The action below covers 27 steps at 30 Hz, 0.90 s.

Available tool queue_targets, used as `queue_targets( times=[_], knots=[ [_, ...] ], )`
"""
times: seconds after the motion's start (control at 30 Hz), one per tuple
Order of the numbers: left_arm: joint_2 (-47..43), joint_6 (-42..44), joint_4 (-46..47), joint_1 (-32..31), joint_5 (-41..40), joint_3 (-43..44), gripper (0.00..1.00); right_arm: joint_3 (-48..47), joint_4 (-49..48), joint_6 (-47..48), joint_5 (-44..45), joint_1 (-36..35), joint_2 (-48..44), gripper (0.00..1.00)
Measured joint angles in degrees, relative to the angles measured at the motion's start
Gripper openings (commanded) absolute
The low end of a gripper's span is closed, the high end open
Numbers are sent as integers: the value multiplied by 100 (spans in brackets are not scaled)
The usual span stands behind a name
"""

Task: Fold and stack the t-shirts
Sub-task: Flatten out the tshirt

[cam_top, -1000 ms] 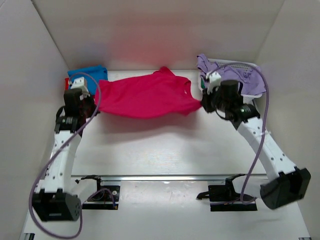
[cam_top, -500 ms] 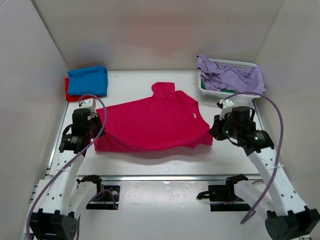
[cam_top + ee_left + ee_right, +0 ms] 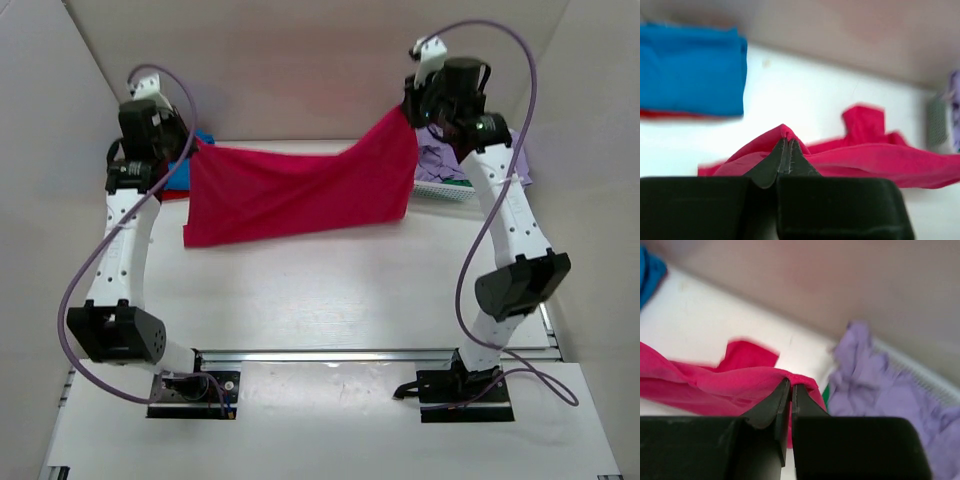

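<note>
The left gripper (image 3: 786,149) and right gripper (image 3: 790,389) are each closed tight on a top corner of the crimson t-shirt (image 3: 300,190), which hangs stretched across the overhead frame's upper middle; lowering both evenly and taut should lay it flat.

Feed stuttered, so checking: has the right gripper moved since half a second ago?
Yes. In the top view the right gripper, shut on the pink t-shirt, went from the near side of the white basket to past its far corner.
</note>
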<state>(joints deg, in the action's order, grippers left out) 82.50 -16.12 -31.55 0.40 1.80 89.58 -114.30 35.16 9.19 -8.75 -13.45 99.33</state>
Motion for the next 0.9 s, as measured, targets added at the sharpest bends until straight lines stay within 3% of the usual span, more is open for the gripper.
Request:
queue_targets(
  times=[0.17,0.33,0.5,0.67,0.77,0.9],
  knots=[
    [660,-92,-57,282,186,1528,0,-2218,210,160,214,-42,894,1],
    [1475,-87,-608,387,210,3703,0,-2398,214,326,507,-173,638,0],
    [846,-85,-793,361,181,3773,0,-1681,184,452,664,-358,-435,0],
    [13,-57,-857,236,7,3622,0,-1589,120,457,647,-286,-1469,0],
    [-485,11,-876,74,-162,3526,0,-1589,59,424,505,-26,-1956,0],
    [-898,122,-879,-352,-501,3539,0,-1593,-31,175,-61,820,-2367,0]
  ],
)
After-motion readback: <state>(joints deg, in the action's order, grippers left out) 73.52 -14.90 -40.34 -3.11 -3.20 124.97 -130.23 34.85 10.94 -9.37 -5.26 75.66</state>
